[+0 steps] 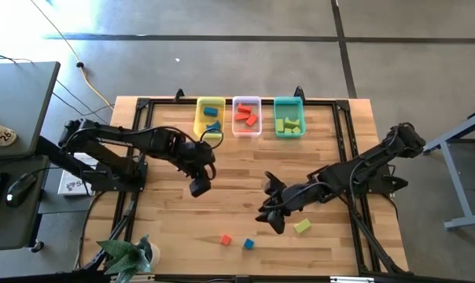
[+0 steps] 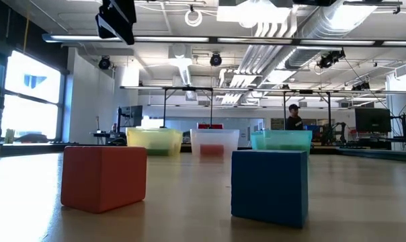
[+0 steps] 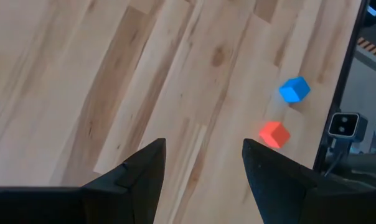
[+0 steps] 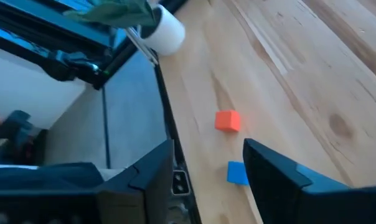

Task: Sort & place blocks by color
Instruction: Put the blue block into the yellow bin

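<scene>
A red-orange cube (image 1: 226,240) and a blue cube (image 1: 248,244) sit on the table near its near edge; both show large in the low view, red-orange cube (image 2: 103,177) and blue cube (image 2: 269,186). A yellow-green block (image 1: 302,226) lies to their right. My left gripper (image 1: 198,187) hangs open above mid-table, left of centre, its fingers (image 3: 203,158) apart over bare wood. My right gripper (image 1: 270,216) is open, just left of the yellow-green block and farther back than the two cubes. Sorted blocks lie in three trays at the far edge.
A yellow tray (image 1: 210,116), a clear tray (image 1: 247,116) and a teal tray (image 1: 289,118) stand side by side at the far edge. A potted plant with a white pot (image 1: 135,253) stands at the near left corner. Black frame rails border the table.
</scene>
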